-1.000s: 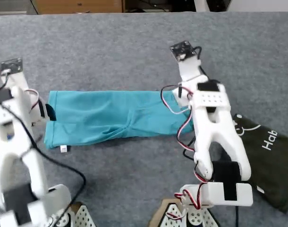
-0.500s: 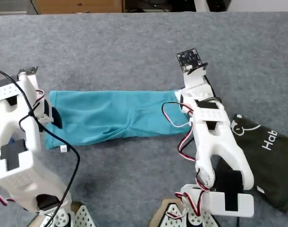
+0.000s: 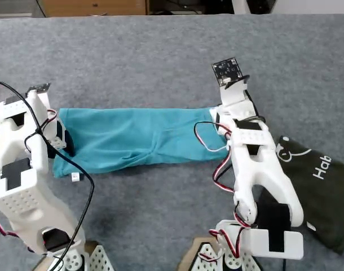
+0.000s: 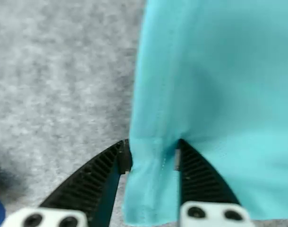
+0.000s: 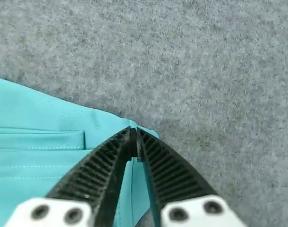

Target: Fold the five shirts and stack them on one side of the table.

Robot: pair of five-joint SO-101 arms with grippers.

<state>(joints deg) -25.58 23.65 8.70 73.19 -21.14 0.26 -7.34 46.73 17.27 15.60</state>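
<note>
The work surface was a grey, felt-like table covering point(image 3: 161, 56) reaching from side to side of the high view, with a strip of wooden furniture point(image 3: 93, 7) along its far edge. The teal shirt point(image 3: 127, 141) lay flat on this covering as a long band running crosswise between my two arms, with a shallow crease near its middle and a small white tag point(image 3: 75, 177) at its near corner on the left side. My left claw point(image 4: 152, 153) stood partly open at the shirt's left end: one finger rested at the hem on the grey covering, the other on top of the cloth, and a narrow strip of the edge lay between them. My right claw point(image 5: 135, 137) was closed, tips together, pinching the far corner of the shirt's right end. A dark green garment point(image 3: 318, 186) with white print lay just beside my right arm, apart from the teal shirt.
</note>
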